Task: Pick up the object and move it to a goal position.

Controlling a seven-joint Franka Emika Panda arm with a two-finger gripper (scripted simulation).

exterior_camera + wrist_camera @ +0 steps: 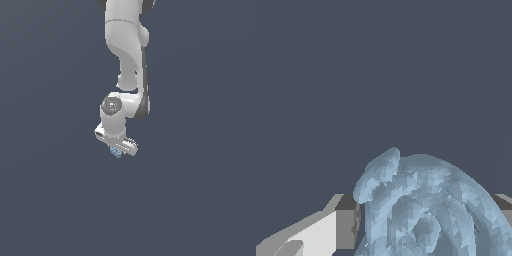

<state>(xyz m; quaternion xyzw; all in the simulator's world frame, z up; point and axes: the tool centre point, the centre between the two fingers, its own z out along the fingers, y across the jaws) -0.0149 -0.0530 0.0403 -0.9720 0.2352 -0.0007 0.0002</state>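
Object: pale blue lumpy piece [421,210], seated between the fingers [331,232].
Tool [117,150]: white, pinching the object.

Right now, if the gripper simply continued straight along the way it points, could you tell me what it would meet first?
The gripper points downward, and the pale blue object already sits between its fingers. Beyond it, only the plain dark floor shows; how far off is unclear.
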